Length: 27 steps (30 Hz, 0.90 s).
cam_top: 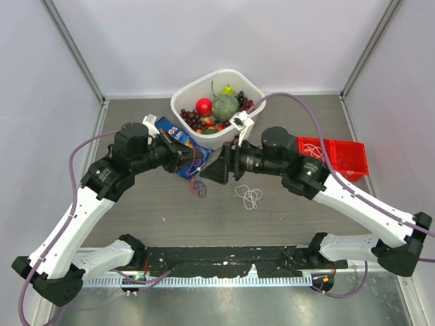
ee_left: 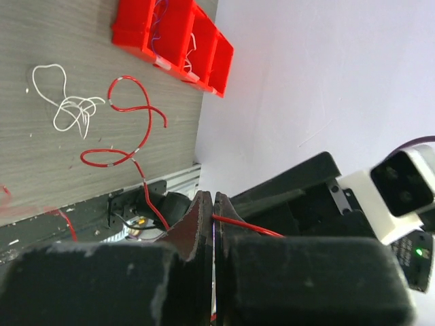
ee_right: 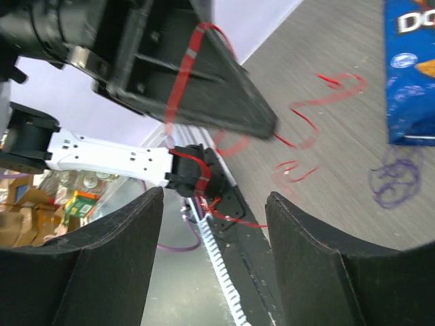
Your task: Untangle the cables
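My left gripper (cam_top: 192, 163) is shut on a thin red cable (ee_left: 246, 225), held above the table; the wire runs out between the closed jaws (ee_left: 213, 204) and trails down to red loops (ee_left: 129, 129) hanging in the air. My right gripper (cam_top: 212, 170) faces it closely, open and empty (ee_right: 214, 197). In the right wrist view the red cable (ee_right: 183, 64) drapes over the left gripper's fingers. A white cable (cam_top: 250, 197) lies in a loose bunch right of centre, also in the left wrist view (ee_left: 68, 109). A purple-blue cable (ee_right: 394, 180) lies beside the chip bag.
A blue chip bag (cam_top: 178, 144) lies under the left gripper. A white basket (cam_top: 183, 102) of fruit stands at the back. A red bin (cam_top: 340, 159) holding more wire is at the right. Walls enclose the table.
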Tool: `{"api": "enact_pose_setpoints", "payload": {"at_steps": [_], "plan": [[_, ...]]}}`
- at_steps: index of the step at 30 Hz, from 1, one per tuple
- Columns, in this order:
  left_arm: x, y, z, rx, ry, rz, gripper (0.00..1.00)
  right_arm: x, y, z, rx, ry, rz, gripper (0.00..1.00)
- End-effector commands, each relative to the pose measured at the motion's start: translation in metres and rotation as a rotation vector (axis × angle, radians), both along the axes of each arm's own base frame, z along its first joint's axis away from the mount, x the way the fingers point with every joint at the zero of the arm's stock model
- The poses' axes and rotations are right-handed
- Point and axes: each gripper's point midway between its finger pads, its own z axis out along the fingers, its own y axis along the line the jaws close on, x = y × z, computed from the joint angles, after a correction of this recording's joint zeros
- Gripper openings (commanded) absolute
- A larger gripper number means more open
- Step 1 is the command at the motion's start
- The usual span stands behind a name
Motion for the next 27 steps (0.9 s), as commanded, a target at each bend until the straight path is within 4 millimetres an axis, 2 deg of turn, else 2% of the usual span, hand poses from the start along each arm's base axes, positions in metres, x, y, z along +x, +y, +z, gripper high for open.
{"api": "enact_pose_setpoints", "payload": {"at_steps": [1, 5, 7, 9, 11, 13, 14, 18, 23, 27], "plan": [[-0.002, -0.009, -0.002, -0.064, 0.066, -0.020, 0.00, -0.016, 0.038, 0.038, 0.116, -0.016, 0.109, 0.66], [-0.001, -0.008, -0.002, -0.063, 0.064, -0.006, 0.00, -0.039, 0.061, 0.042, 0.147, -0.025, 0.177, 0.66], [0.000, -0.008, -0.002, -0.070, 0.068, -0.001, 0.00, -0.038, 0.068, 0.035, 0.132, -0.017, 0.164, 0.65], [-0.001, -0.009, 0.000, -0.086, 0.068, -0.002, 0.00, -0.034, 0.070, 0.027, 0.115, -0.011, 0.136, 0.58], [0.000, -0.009, -0.001, -0.092, 0.071, -0.002, 0.00, -0.031, 0.070, 0.023, 0.109, -0.007, 0.111, 0.54], [-0.002, -0.009, -0.004, -0.095, 0.078, -0.002, 0.00, -0.027, 0.067, 0.022, 0.099, -0.009, 0.089, 0.45], [-0.003, -0.008, -0.005, -0.098, 0.079, -0.002, 0.00, -0.026, 0.064, 0.020, 0.081, -0.017, 0.073, 0.45], [-0.004, -0.006, -0.004, -0.103, 0.073, 0.007, 0.00, -0.021, 0.039, 0.016, -0.001, -0.087, 0.017, 0.51], [-0.005, -0.005, -0.003, -0.106, 0.068, 0.005, 0.00, -0.001, 0.003, -0.005, -0.139, -0.156, -0.130, 0.69], [-0.006, -0.010, -0.004, -0.114, 0.085, -0.019, 0.00, -0.001, 0.009, -0.004, -0.113, -0.163, -0.115, 0.71]]}}
